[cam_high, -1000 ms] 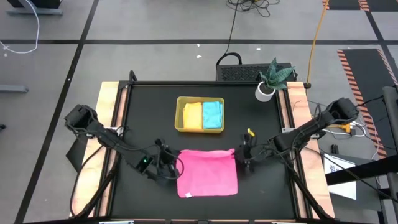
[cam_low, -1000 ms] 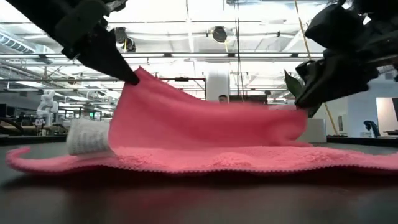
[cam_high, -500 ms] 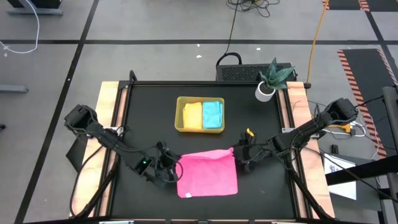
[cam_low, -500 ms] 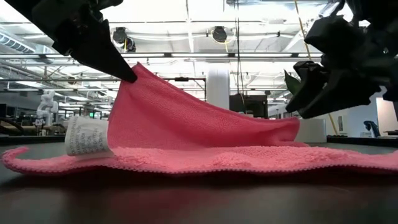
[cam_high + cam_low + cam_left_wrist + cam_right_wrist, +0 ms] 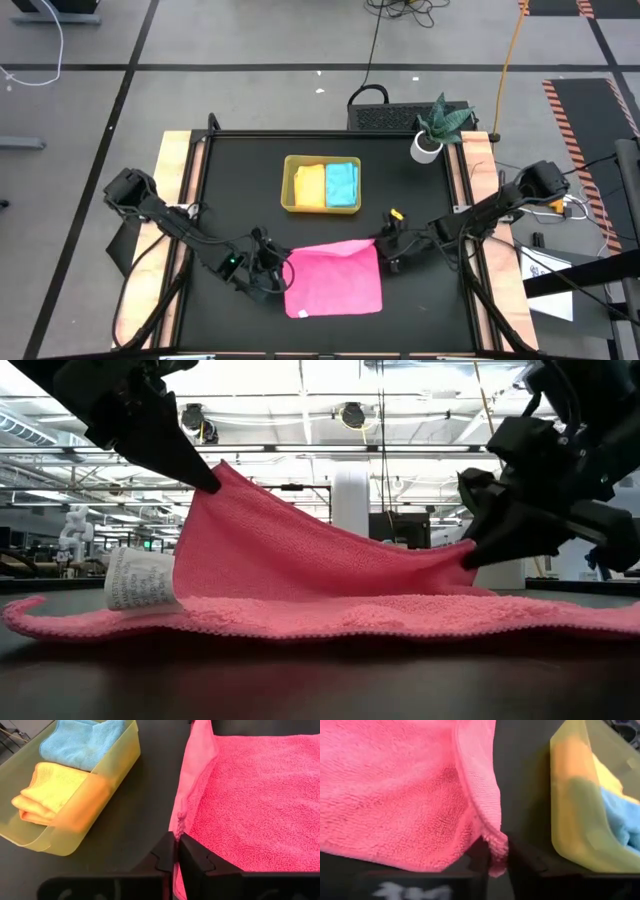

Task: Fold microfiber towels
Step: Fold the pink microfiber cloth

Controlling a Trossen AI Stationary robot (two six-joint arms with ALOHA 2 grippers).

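Right hand [image 5: 385, 243] has re-closed on the soft pink square microfiber towel [image 5: 335, 278]'s far right corner; left hand [image 5: 278, 268] pinches the far left corner, both raised off the black tabletop [image 5: 230, 190] for folding.

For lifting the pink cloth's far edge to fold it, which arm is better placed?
Neither alone: the left end effector and right end effector each pinch one far corner of the pink microfiber towel.

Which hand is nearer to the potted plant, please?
The right hand. It sits at the pink towel's right corner, below and slightly left of the potted plant; the left hand is at the towel's far left edge.
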